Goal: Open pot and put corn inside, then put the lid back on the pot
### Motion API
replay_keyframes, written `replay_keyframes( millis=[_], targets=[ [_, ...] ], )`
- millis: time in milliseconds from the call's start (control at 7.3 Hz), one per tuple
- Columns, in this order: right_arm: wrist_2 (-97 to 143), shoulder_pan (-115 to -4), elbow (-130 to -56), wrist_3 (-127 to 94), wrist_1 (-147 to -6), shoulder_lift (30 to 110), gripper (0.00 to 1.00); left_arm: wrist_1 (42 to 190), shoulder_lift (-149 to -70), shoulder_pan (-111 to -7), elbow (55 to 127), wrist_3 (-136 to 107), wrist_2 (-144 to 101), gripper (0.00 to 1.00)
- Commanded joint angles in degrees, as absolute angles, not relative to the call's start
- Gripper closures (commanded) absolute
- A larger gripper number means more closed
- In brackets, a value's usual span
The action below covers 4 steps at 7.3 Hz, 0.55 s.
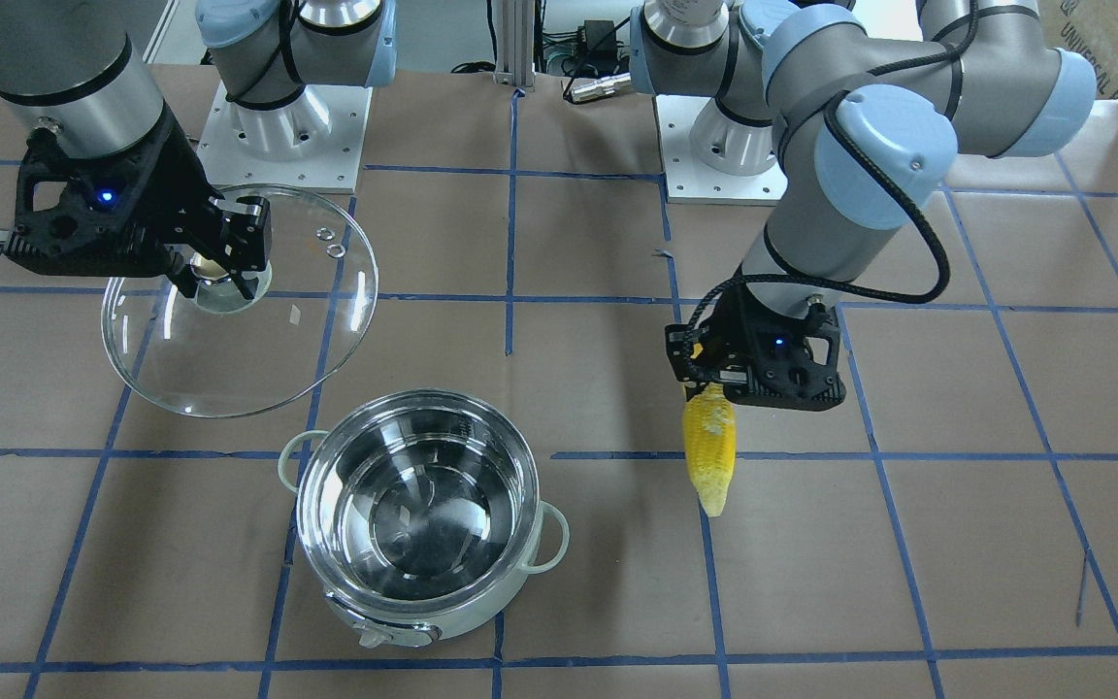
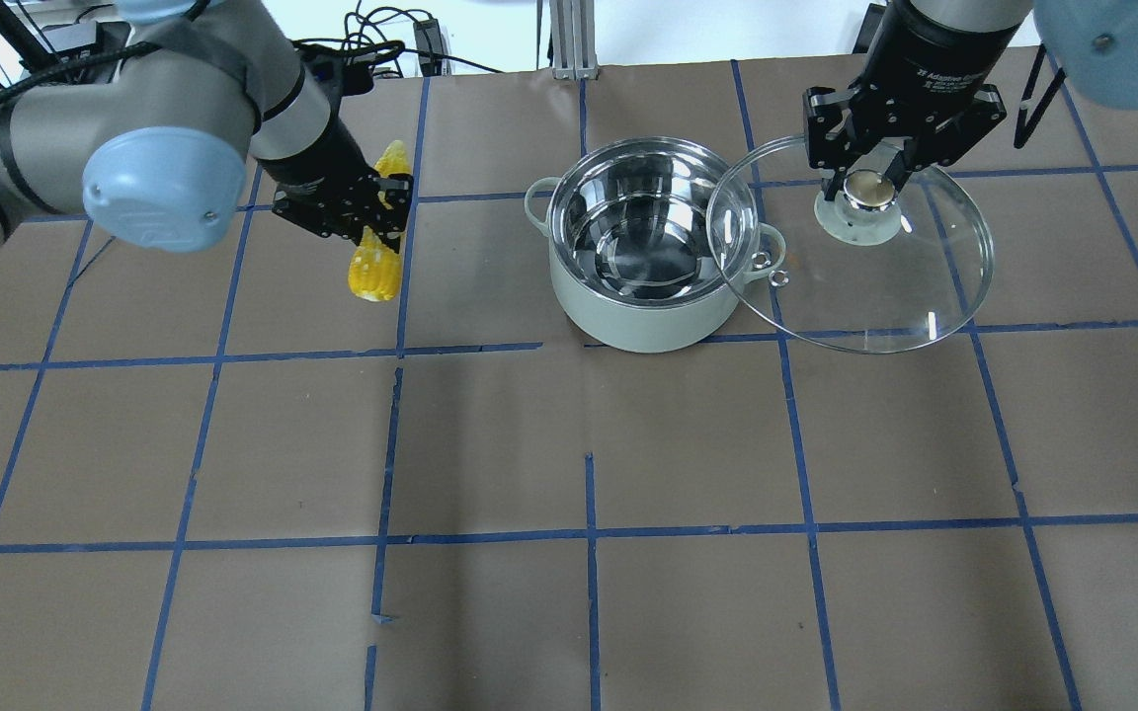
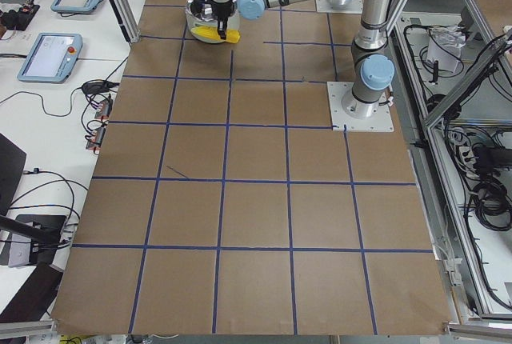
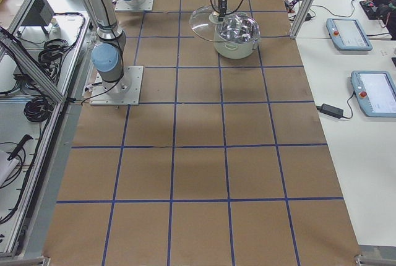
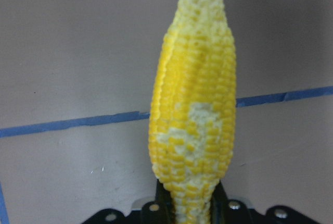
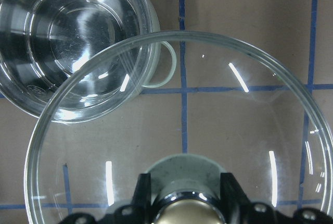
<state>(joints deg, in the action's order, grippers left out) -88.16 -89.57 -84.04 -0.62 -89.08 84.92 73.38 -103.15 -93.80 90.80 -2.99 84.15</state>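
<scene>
The pot (image 1: 404, 610) stands open and empty on the table; it also shows in the overhead view (image 2: 628, 318) and the right wrist view (image 6: 67, 36). My left gripper (image 1: 714, 377) is shut on the thick end of the yellow corn (image 1: 709, 447), which it holds above the table off to the pot's side, pale tip pointing away from the robot (image 2: 376, 262) (image 5: 192, 120). My right gripper (image 2: 870, 188) is shut on the knob of the glass lid (image 2: 885, 291). It holds the lid raised beside the pot, its edge overlapping the pot's rim (image 6: 234, 120).
The table is brown paper with a blue tape grid. The two arm bases (image 1: 282, 136) (image 1: 724, 146) stand at the robot's edge. Touch panels (image 4: 349, 31) lie on the side bench beyond the table's far edge.
</scene>
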Motion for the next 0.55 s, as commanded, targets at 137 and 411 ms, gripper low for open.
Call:
replay_keyframes(
  millis=[137, 411],
  targets=[
    [-87.01, -89.38, -84.02, -0.53, -89.3, 84.73, 0.69, 73.83, -110.98, -105.26, 79.75, -15.95, 83.85, 0.79],
    [-87.1, -89.38, -84.02, -0.53, -89.3, 84.73, 0.69, 73.91, -118.53, -110.29, 72.54, -21.0, 85.16, 0.79]
  ],
)
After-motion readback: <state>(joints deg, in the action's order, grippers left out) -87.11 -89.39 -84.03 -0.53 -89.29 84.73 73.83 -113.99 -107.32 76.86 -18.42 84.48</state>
